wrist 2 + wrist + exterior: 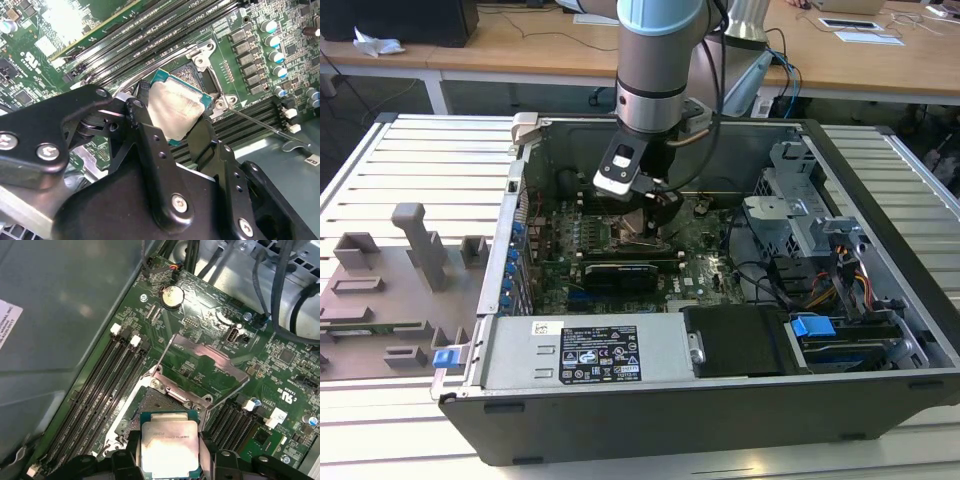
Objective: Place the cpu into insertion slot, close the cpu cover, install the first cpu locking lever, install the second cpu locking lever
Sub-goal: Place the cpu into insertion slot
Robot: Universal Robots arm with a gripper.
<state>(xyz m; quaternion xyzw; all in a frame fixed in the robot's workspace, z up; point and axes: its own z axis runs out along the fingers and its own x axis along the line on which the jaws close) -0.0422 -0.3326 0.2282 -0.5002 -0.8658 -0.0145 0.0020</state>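
- Gripper (172, 119) clamps 1 cpu (177, 106) betw. 2 fingers (142, 125), over insertion slot (161, 401) on green board (150, 305).
- 1 cpu cover (210, 357) stands open, hinged up at slot's edge.
- 1 wire lever (260, 125) juts beside slot.

The robot's grey arm (658, 60) hangs straight down in the exterior view, its wrist (655, 115) vertical and carrying a white-faced block on the side toward the exterior view's left. In the second wrist view the black pincer (172, 120) is clamped on a square silver chip (176, 107), with one finger (141, 125) pressed to each of two opposite edges. The chip's metal face is turned toward both wrist cameras.
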